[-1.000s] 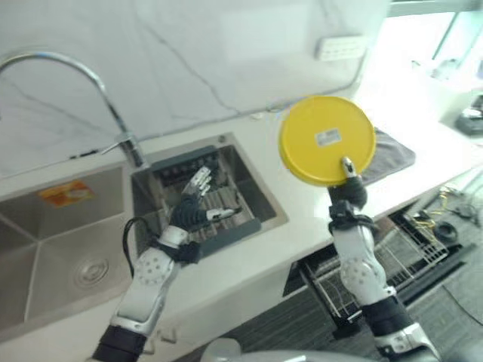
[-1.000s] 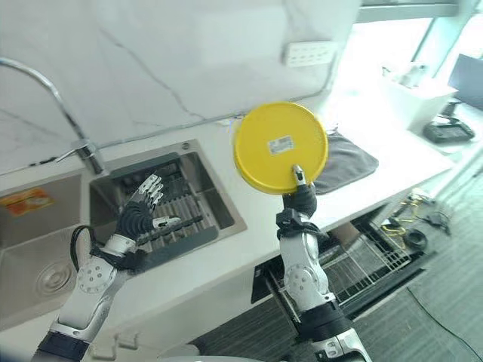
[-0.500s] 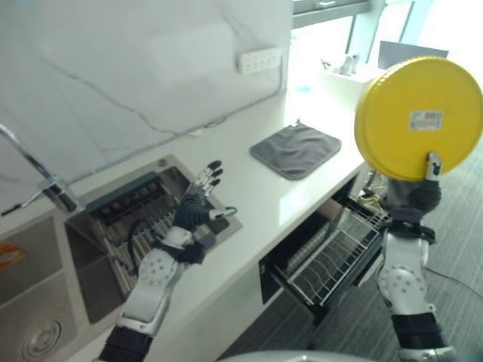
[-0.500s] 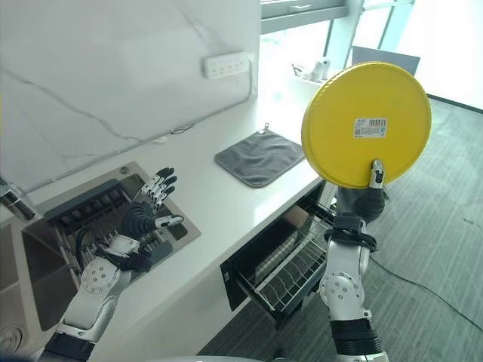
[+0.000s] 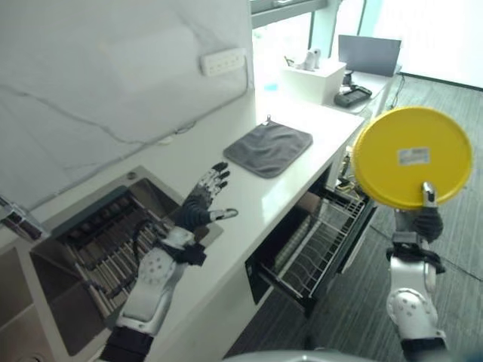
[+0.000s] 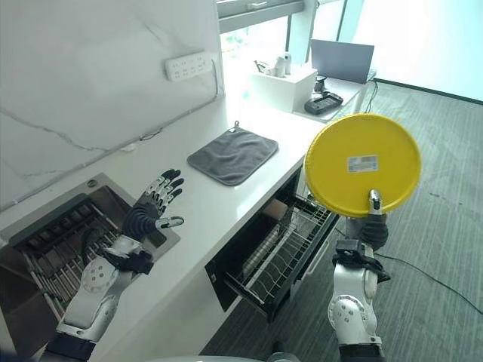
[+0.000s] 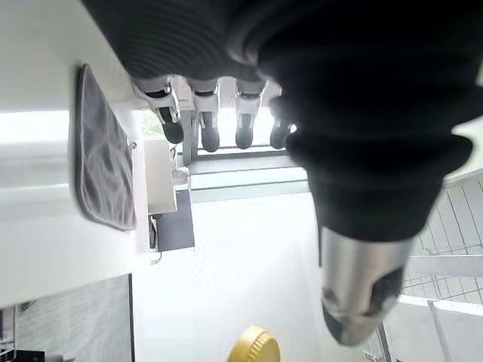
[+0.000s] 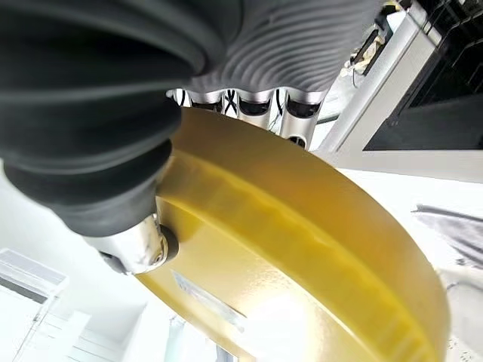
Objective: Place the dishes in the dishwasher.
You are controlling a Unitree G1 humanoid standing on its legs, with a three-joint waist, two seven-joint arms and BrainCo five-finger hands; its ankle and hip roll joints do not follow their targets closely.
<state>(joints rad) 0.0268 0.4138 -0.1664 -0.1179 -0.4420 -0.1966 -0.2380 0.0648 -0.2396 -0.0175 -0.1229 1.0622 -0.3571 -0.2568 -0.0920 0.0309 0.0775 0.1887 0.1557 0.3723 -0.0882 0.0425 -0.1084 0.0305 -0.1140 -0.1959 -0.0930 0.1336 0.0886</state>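
Steel sink (image 5: 90,249) lies at nine o'clock. The left hand (image 5: 198,205) hovers over the counter (image 5: 256,196) beside it, fingers spread and empty, seemingly kept clear. At three o'clock the right hand (image 6: 371,220) pinches the yellow plate (image 6: 362,164) upright by its lower rim, likely to slot it into the open dishwasher rack (image 6: 283,249) at five o'clock.
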